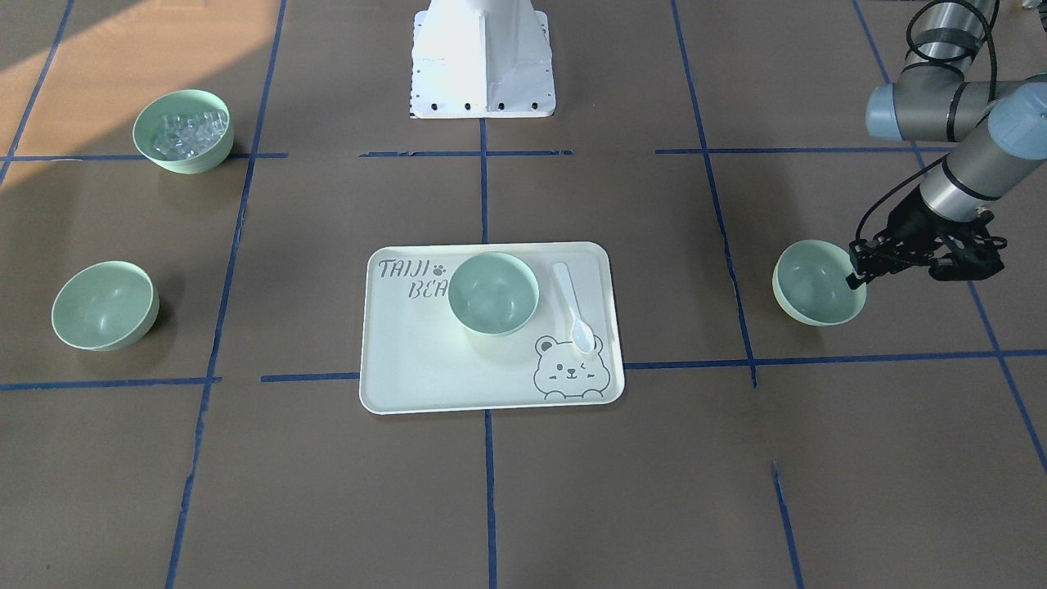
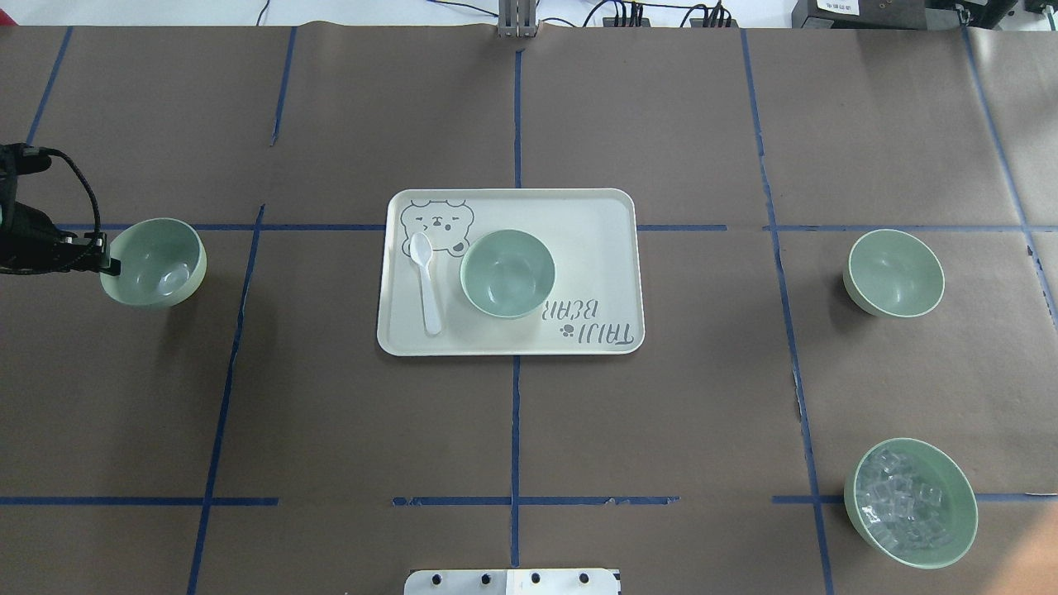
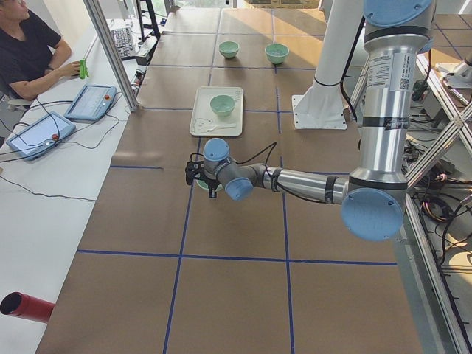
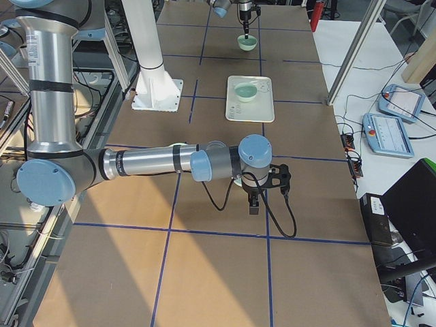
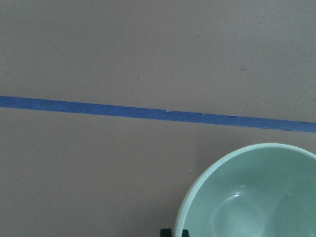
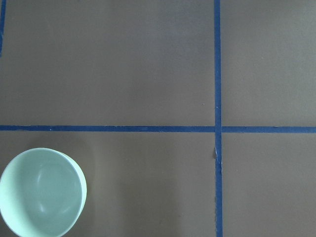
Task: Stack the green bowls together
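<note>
Step in hand, as I read it: grasp the left bowl so it can be carried to the tray bowl; nothing is stacked yet, and the three plain green bowls sit well apart. Left bowl is upright on the desk, far out on the robot's left; tray bowl is upright on the bear-print tray, just beside a white spoon; right bowl is upright on the desk far out on the robot's right; the ice bowl sits nearer the base on that side and is not part of the job. Left fingers point down at the left bowl's rim on the side away from the tray, touching it; the wrist view shows only two dark tips at the rim's edge, but they pinch the wall. Right fingers hang over bare desk near the right bowl; only the side camera shows them, so I cannot tell whether they are spread or pressed together. To do it well: one finger inside the wall and one outside, seated deep enough that the smooth plastic does not pivot; close firmly; lift straight up before travelling; the bowl will probably hang tilted from a one-sided rim grip, so centre it over the tray bowl, lower until the walls nest, then release; keep clear of the spoon.
</note>
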You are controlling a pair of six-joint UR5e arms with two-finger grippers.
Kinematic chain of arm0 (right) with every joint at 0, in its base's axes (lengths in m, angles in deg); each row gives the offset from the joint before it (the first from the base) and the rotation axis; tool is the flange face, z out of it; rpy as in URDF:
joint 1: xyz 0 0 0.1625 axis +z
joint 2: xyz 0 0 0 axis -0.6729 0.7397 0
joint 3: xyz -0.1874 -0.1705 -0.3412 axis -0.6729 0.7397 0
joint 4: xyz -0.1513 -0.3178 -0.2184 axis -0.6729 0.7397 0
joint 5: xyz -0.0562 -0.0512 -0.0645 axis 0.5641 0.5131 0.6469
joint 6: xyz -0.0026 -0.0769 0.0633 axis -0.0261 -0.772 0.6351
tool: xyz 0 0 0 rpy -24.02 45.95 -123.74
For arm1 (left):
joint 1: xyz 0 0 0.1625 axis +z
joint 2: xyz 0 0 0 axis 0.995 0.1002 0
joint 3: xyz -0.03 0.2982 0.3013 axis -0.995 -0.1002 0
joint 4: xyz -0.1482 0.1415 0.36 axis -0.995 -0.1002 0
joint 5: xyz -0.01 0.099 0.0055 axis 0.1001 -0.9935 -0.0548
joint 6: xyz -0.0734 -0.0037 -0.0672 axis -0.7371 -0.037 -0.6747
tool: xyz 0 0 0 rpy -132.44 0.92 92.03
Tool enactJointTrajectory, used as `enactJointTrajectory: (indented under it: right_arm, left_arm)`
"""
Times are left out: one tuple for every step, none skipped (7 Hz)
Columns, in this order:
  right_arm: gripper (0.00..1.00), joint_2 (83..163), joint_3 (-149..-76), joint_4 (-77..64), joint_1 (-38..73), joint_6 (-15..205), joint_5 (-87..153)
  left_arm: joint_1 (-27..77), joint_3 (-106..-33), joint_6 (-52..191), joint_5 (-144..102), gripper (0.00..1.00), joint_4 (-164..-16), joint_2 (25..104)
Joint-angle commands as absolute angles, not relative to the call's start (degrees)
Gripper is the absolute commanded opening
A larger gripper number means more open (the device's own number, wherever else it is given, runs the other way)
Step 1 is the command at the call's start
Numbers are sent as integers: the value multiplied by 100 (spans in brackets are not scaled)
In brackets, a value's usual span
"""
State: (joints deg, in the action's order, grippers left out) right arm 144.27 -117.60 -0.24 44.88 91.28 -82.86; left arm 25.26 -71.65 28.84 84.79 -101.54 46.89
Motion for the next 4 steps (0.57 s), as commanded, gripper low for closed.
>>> enactJointTrajectory:
  right_arm:
    - [100,14411,-11590,-993,3947,10345,-8239]
    - [100,14411,-11545,-1084,3806,10490,-8230]
    - [100,14411,-11362,-1268,3648,10500,-8212]
    - [100,14419,-11012,-1774,3507,10561,-8134]
  left_arm:
    - [2220,-7887,2616,8660,0,-8598,5332]
    - [2220,-8126,1944,8634,0,-8145,5702]
    - [2255,-8155,1162,8625,0,-8079,6072]
    - [2316,-8155,667,8616,0,-7809,6493]
